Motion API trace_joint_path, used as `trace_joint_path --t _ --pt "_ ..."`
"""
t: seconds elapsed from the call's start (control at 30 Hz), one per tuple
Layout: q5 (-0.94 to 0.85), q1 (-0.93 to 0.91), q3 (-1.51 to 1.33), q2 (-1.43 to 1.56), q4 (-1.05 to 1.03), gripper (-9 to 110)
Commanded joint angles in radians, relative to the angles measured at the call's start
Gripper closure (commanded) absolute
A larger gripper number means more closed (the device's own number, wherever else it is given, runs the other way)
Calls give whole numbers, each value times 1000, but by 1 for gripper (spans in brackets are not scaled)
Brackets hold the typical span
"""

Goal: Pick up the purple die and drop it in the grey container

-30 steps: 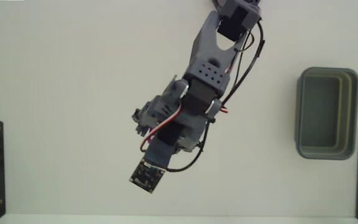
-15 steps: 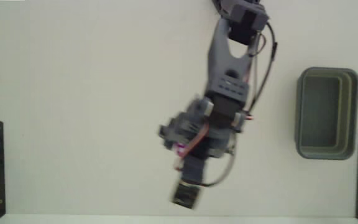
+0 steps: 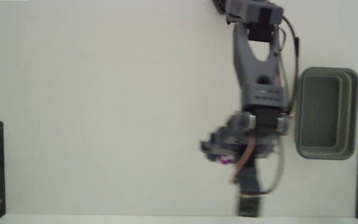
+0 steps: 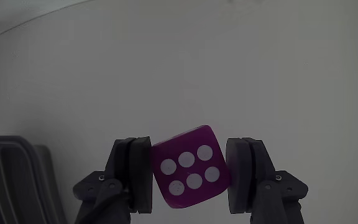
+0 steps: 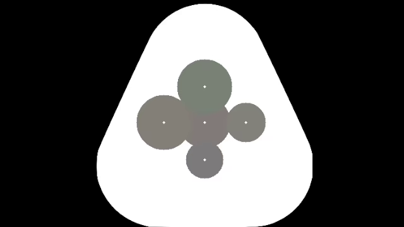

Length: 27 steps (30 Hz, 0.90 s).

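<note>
Wrist view: the gripper [image 4: 189, 177] is clamping the purple die [image 4: 190, 167] between its two dark pads [image 4: 140, 174], one pad pressing each side face. The die is sitting slightly rotated in the grasp, its six-pip face turned toward the camera, its top edge tilting up to the right. Nothing is showing beneath it but plain pale surface, so I am judging it lifted clear of the table. A dark shape is filling the lower left corner of this view; I cannot tell what it is.

Fixed view: the arm is reaching down the picture from its base at the top edge, blurred by motion. A speck of magenta is showing at the gripper [image 3: 224, 157], which is the die [image 3: 226, 160] in the jaws. The white table [image 3: 92, 106] around it is carrying the grey container [image 3: 348, 112], which is lying to the right of the gripper in this view and a little higher up the picture, its long axis running up-down. Its inside is looking empty. The arm's forearm is already passing just beside the container's left rim, while the gripper itself is hanging apart from it, to the left.

Judgement: carry phase under way, grasp looking secure. The coming move is turning on rightward travel in the fixed view, until the die is over the container's opening, before the jaws release.
</note>
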<state>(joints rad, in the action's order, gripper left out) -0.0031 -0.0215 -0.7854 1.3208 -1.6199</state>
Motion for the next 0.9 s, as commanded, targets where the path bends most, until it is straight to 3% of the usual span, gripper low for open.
trace_joint_path --t 0.0,0.87 --pt "3 62 -21 131 28 36" --pt "3 525 -281 262 153 36"
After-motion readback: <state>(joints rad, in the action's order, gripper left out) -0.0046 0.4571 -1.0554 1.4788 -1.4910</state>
